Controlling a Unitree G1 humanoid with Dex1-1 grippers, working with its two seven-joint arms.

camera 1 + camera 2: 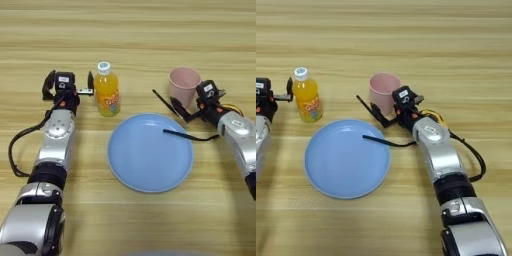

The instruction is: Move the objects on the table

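Two tools gape: left tool [70, 82] beside juice bottle [107, 90]; right tool [172, 102] beside pink cup [183, 85].

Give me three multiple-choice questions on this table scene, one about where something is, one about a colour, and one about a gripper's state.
1. Where is the juice bottle?
A. on the blue plate
B. on the table, beside the left gripper
C. inside the pink cup

2. What colour is the plate?
A. blue
B. red
C. green

3. How do the right gripper's fingers stand?
A. hidden from both views
B. clamped on the bottle
C. spread open next to the pink cup

Answers: 1 B, the bottle stands on the table just right of the left gripper. 2 A, the plate is light blue. 3 C, its fingers splay apart by the pink cup.
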